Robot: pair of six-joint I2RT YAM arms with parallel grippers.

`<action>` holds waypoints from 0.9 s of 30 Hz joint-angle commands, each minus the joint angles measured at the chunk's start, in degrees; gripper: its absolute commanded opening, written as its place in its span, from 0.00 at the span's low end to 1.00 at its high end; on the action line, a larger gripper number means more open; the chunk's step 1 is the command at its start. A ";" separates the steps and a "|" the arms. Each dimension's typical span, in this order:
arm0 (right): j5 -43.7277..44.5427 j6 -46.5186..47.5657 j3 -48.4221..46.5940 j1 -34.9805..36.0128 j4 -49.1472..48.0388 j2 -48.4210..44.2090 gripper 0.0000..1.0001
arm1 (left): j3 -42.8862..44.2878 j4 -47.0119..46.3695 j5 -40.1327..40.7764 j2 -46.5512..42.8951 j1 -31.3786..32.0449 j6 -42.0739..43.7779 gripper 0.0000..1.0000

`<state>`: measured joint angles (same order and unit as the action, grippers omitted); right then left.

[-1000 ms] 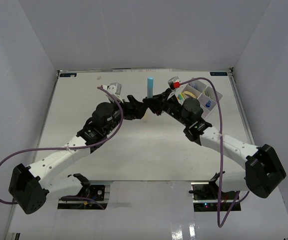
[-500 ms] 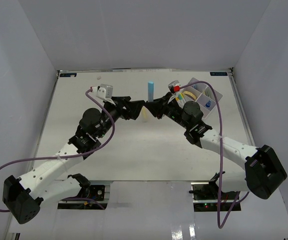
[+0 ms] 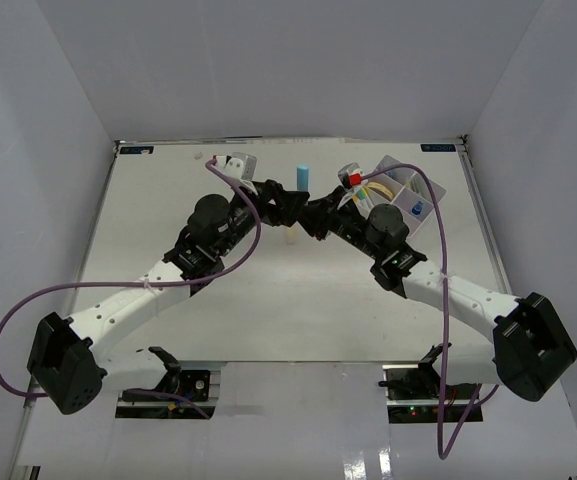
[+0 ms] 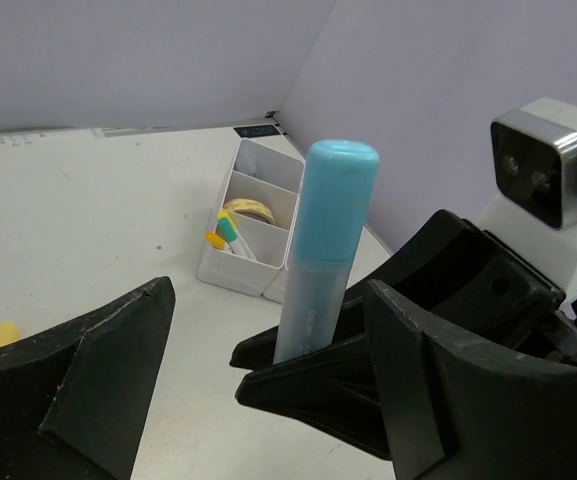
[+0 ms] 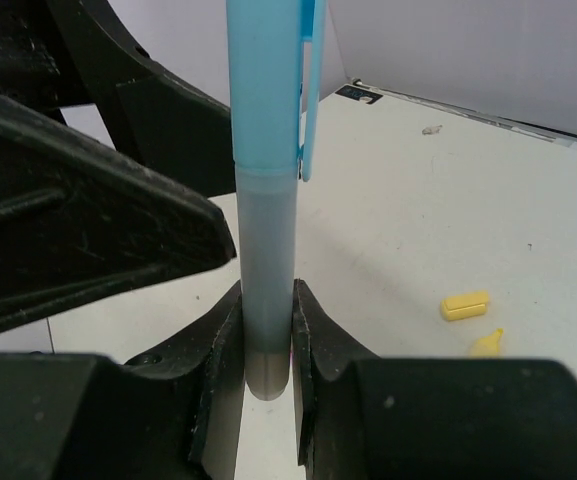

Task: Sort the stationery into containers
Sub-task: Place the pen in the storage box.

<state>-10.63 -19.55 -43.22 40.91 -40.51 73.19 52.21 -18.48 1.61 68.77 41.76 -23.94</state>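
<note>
Marker (image 5: pixel 265 200) in right gripper (image 5: pixel 266 335); left gripper (image 4: pixel 268 330) alongside

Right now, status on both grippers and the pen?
Right gripper shut on pen, held upright. Left gripper open, facing it. Tray beyond, nothing blocking seen.

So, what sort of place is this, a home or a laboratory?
Most likely a laboratory robot bench: a white table closed in by plain white walls, with the left arm and the right arm bolted at its near edge.
</note>
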 commanded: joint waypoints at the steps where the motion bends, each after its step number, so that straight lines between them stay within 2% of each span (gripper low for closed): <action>1: 0.18 0.04 0.24 0.23 -3.34 -1.82 0.08 | 2.64 -2.79 -1.08 -0.22 0.17 0.74 0.86; 8: 0.53 -0.05 0.60 0.23 -3.79 -2.08 0.08 | 2.11 -3.58 -4.86 1.54 0.17 -1.28 0.75; 18: -0.44 -0.14 0.33 0.23 -2.82 -2.08 0.08 | 1.06 -3.76 -3.63 3.03 0.25 0.82 0.56; 21: -0.53 0.13 0.24 0.23 -2.03 -2.35 0.08 | 1.32 -4.28 -3.71 3.30 0.25 1.27 0.46; 24: -0.62 0.39 0.24 0.23 -1.33 -2.70 0.15 | 0.88 -4.90 -4.42 3.21 0.25 1.79 0.34; 27: -1.05 0.56 0.15 0.23 0.25 -3.31 0.30 | -0.78 -6.12 -4.07 2.25 0.17 2.93 0.26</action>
<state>-10.70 -19.35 -42.50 40.88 -39.07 72.47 52.84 -22.57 -3.16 72.27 42.13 -22.83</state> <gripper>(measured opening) 0.283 0.367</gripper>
